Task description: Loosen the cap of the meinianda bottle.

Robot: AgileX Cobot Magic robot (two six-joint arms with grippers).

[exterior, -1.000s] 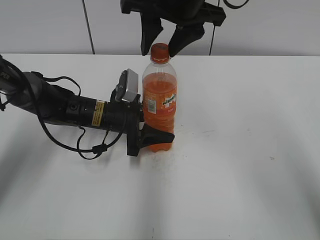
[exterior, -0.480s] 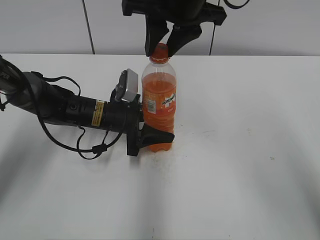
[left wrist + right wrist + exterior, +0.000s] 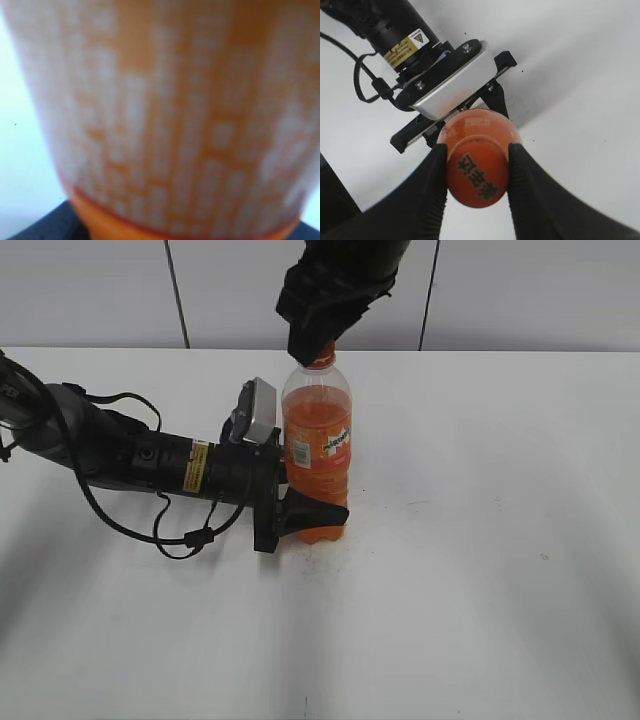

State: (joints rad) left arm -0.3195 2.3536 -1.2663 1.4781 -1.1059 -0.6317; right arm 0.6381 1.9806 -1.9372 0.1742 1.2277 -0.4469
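The meinianda bottle point(image 3: 318, 450) stands upright on the white counter point(image 3: 480, 570), my left gripper point(image 3: 300, 515) clamping its base, fingers pinching the lower body. From above, my right gripper point(image 3: 477, 172) pinches the cap point(image 3: 478, 180). I judge a firm, level twist is wanted while the base grip resists. Behind the bottle, grey wall panels point(image 3: 540, 290).

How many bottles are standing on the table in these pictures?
1. The meinianda bottle stands upright near the table's middle, its base held by the left claw and its cap by the right claw.
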